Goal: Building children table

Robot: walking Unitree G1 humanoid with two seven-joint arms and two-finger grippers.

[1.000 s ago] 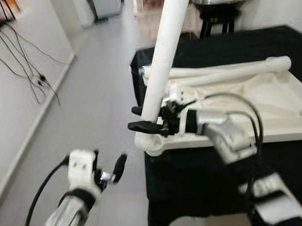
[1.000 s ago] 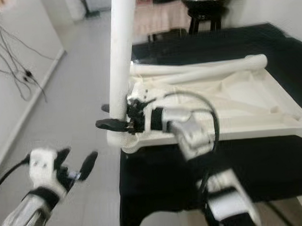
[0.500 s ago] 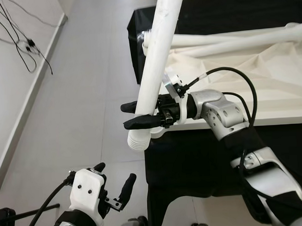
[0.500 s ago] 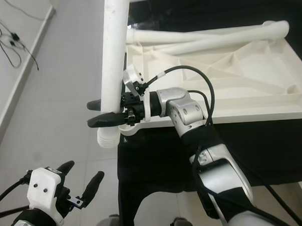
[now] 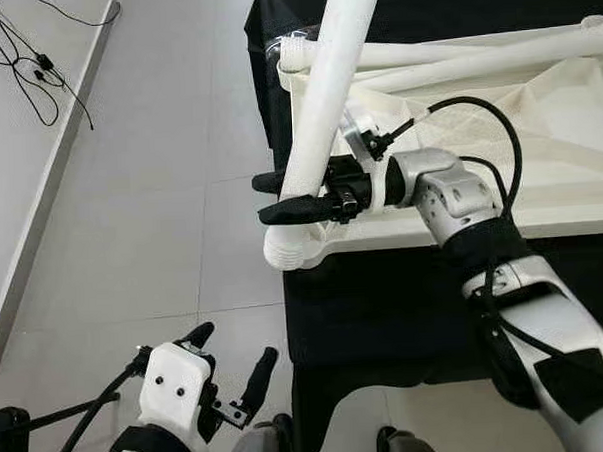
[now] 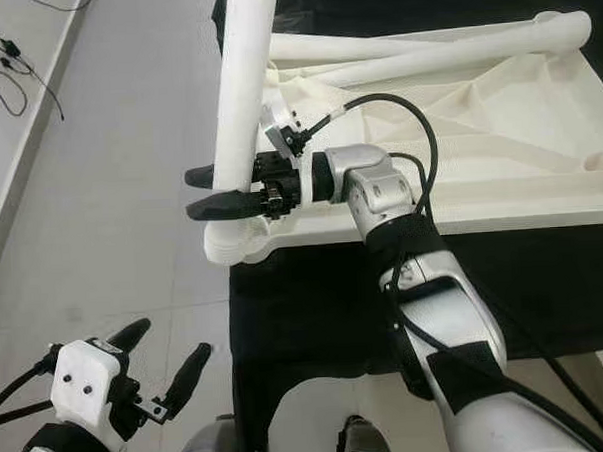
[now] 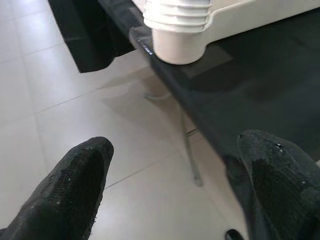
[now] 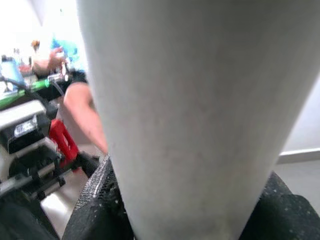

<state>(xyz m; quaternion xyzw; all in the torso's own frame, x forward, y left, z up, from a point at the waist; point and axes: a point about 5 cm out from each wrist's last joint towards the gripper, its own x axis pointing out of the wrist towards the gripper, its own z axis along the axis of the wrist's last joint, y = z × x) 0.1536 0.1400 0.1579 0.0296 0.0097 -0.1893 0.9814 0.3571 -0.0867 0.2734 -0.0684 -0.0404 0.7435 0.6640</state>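
We see a leg point(image 5: 326, 95) of smooth matt white plastic with a ribbed end, over a tabletop point(image 5: 537, 126) of the same matt plastic. The right gripper point(image 5: 280, 197) has 2 fingers of black textured rubber. The bench cover point(image 5: 385, 302) looks like matt black cloth; the floor point(image 5: 130, 193) is pale, faintly glossy tile.

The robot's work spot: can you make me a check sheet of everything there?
Surface: black-covered stand carrying the upturned white tabletop.
Job's things: upright white leg, its ribbed end at the tabletop's corner socket; two more legs lying on the tabletop.
Clutter: nothing seen.
Grippers: right claw shut on the upright leg; left claw open, high over the floor.
Cables: black wires by the wall.
Surroundings: grey tiled floor.
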